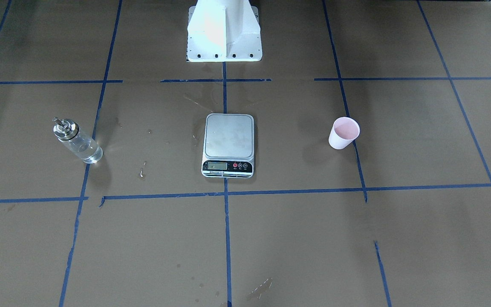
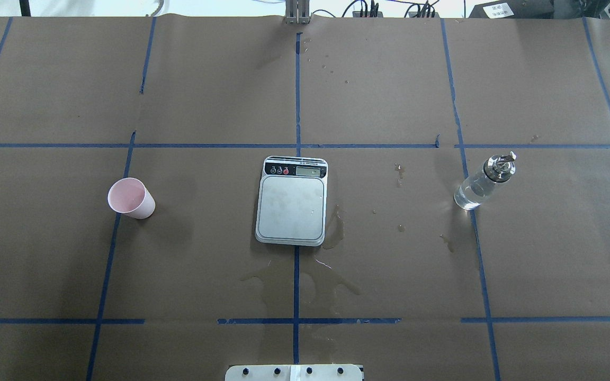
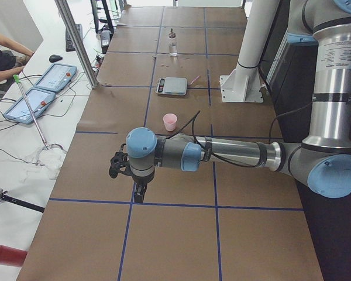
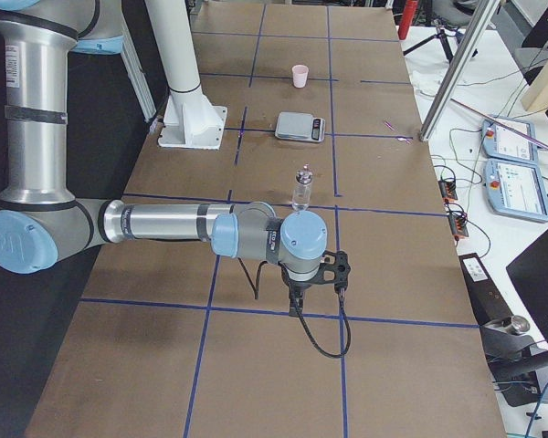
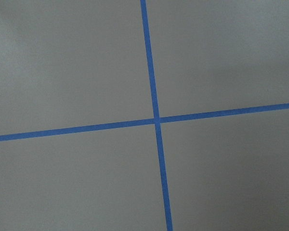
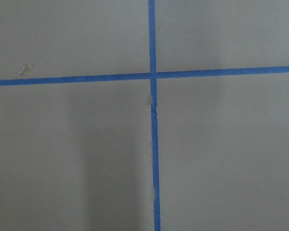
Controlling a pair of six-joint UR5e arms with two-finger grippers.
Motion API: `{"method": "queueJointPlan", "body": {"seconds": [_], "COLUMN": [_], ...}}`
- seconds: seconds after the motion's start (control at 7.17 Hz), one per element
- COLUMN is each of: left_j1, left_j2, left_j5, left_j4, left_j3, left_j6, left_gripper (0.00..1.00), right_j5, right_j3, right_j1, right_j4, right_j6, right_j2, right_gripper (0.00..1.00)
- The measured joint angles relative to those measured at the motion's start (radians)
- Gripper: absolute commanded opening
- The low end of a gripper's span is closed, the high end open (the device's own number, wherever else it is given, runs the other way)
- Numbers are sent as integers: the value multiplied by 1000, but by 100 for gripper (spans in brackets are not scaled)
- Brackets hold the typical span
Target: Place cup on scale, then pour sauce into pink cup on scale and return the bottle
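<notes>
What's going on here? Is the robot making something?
Nothing is being held right now. The pink cup stands alone on the table, the scale in the middle has nothing on it, and the bottle stands on the other side. The left arm and right arm hang at the table's ends, away from them; the job hasn't started.

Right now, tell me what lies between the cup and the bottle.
The scale sits between the cup and the bottle, touching neither; small stains dot the stretch between scale and bottle. The overhead view shows it.
</notes>
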Motion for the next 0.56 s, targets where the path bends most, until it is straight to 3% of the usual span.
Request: {"method": "queueJointPlan", "body": {"seconds": [0.56], "left_j1": [4], "left_j2": [-14], "left_j5": [-1], "left_j4": [2], "left_j3": [-43], "left_j6": [-10], "left_gripper": [100], "right_j5": [1], "right_j3": [11], "right_j1": [3], "right_j4": [1], "right_j6": [2], "right_j2": [17], "right_gripper": [100]}}
